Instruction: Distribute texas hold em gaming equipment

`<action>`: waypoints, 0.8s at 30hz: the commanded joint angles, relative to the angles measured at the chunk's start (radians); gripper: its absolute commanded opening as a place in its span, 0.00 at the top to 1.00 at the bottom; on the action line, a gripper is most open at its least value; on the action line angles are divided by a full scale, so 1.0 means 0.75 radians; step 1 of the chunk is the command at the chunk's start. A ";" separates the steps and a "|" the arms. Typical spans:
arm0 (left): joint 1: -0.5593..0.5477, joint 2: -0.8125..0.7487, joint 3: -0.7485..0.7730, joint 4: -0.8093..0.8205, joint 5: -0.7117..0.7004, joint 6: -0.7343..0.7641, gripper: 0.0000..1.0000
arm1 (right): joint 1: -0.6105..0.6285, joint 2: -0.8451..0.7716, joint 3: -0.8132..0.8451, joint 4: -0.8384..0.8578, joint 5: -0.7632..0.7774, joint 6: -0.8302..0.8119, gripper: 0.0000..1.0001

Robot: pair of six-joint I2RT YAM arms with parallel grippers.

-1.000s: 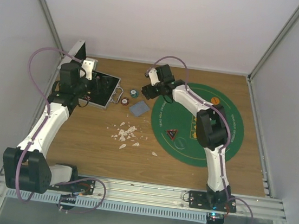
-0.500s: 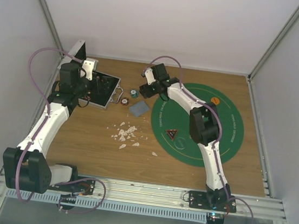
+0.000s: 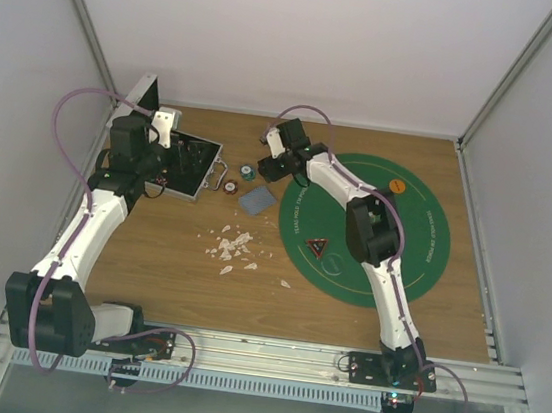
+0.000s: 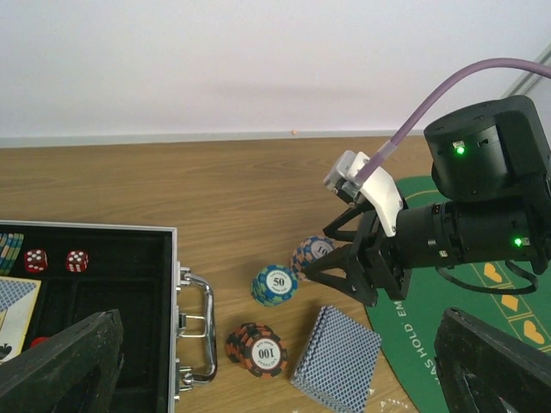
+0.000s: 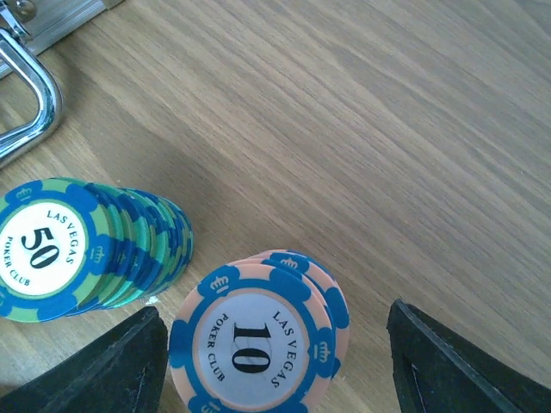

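Observation:
Three poker chip stacks stand on the wood right of the case: a peach-blue "10" stack (image 5: pixel 258 335), a green-blue "50" stack (image 5: pixel 77 249) and a red-black "100" stack (image 4: pixel 256 348). A deck of blue-backed cards (image 4: pixel 337 359) lies beside them. My right gripper (image 5: pixel 284 361) is low over the "10" stack (image 4: pixel 312 251), open, one finger on each side with gaps. My left gripper (image 4: pixel 277 370) hovers wide open by the case, holding nothing. On the green mat (image 3: pixel 401 252) lie a red-black triangular token (image 3: pixel 317 247) and an orange button (image 3: pixel 396 185).
An open aluminium case (image 4: pixel 129 258) with red dice (image 4: pixel 34 260) and more chips sits at the left, its handle (image 4: pixel 194 323) facing the stacks. White scraps (image 3: pixel 234 247) lie scattered in front of the cards (image 3: pixel 257 200). Walls enclose the table on three sides.
My right gripper has shifted slightly left over the "10" stack and its jaws have narrowed. The left arm has not moved.

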 commanded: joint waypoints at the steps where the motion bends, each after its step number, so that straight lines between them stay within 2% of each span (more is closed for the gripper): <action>1: 0.007 -0.019 0.036 0.049 0.028 -0.007 0.01 | 0.013 0.033 0.058 -0.026 0.007 -0.009 0.31; 9: 0.007 -0.019 0.034 0.051 0.038 -0.012 0.01 | 0.012 0.059 0.085 -0.045 0.008 -0.007 0.38; 19: 0.048 -0.017 0.035 0.056 0.058 -0.022 0.01 | 0.012 0.076 0.109 -0.065 0.006 -0.009 0.39; 24: 0.055 -0.013 0.034 0.060 0.071 -0.026 0.01 | 0.013 0.076 0.108 -0.063 0.009 -0.011 0.44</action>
